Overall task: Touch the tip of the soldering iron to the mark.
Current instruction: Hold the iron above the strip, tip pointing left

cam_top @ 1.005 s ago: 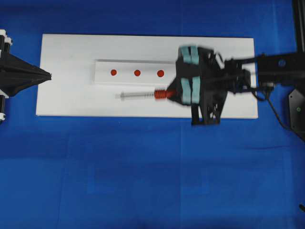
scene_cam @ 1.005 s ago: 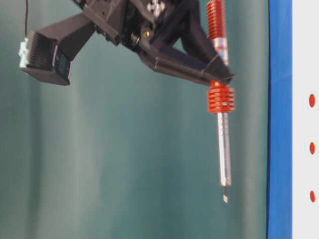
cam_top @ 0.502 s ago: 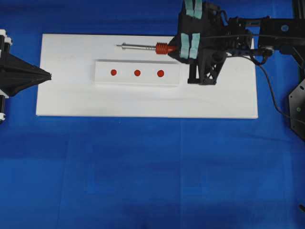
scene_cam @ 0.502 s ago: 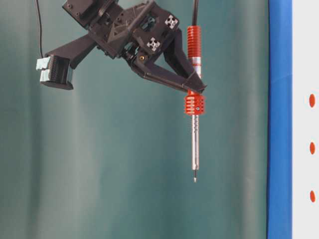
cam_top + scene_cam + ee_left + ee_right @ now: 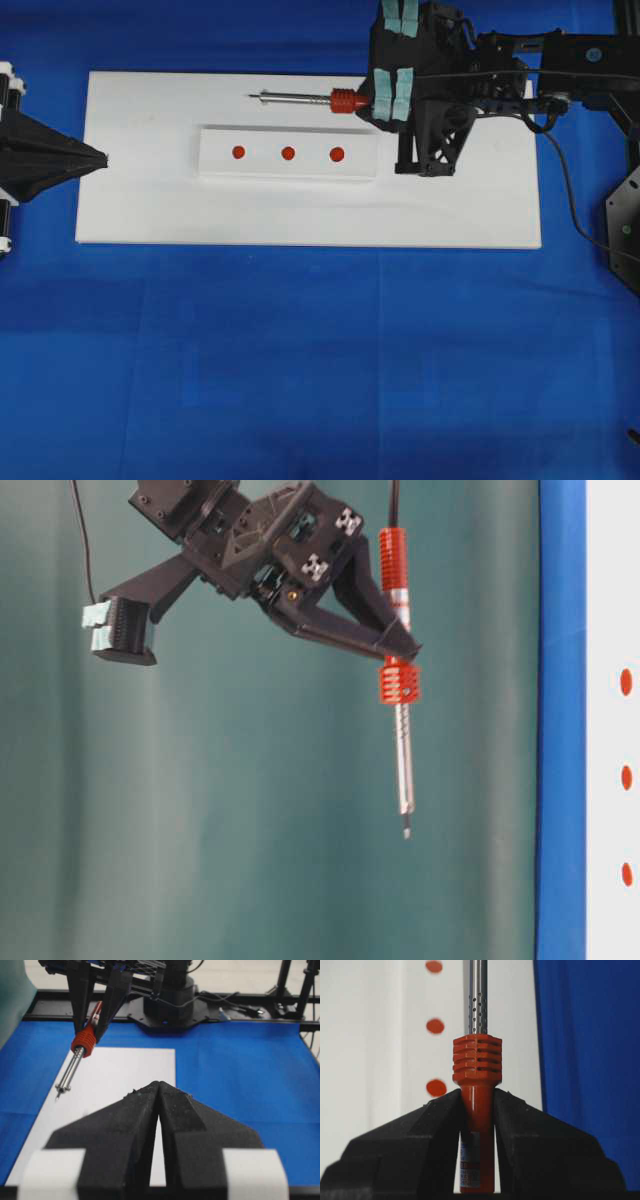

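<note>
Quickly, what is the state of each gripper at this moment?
Left gripper: closed, holding nothing.
Right gripper: closed on the soldering iron, gripping its orange-red handle.

We saw a blue tabletop that carried a white flat board, and on this board lay a white block.
</note>
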Motion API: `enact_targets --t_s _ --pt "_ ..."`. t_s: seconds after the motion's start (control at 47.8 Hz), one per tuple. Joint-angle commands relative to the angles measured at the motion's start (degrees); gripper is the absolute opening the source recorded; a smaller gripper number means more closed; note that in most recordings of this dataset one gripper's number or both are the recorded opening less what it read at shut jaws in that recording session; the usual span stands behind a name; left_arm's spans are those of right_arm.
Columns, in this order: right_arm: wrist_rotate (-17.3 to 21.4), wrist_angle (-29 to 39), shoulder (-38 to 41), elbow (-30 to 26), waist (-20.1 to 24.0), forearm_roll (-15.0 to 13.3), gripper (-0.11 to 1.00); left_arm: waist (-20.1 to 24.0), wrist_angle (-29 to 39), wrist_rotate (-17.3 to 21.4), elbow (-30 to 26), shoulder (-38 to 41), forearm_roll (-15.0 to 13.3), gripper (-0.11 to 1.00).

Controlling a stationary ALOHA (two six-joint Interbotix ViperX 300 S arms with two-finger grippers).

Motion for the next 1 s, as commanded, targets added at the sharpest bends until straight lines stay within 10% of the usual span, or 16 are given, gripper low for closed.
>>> enact_targets --t_s 0.0,0.314,0.984 --pt "-0.1 1.9 -0.6 -1.7 0.4 -0.1 0.07 0.1 -0.3 0.1 -0.6 0.3 0.0 0.0" --pt "-0.1 11.9 -0.7 -2.2 0.7 0.1 0.07 0.1 -0.3 0.4 -0.5 0.2 0.0 0.0" --pt "-0.1 11.3 -0.6 -2.4 0.7 0.1 0.07 0.1 -0.4 0.4 -0.6 0.3 0.0 0.0"
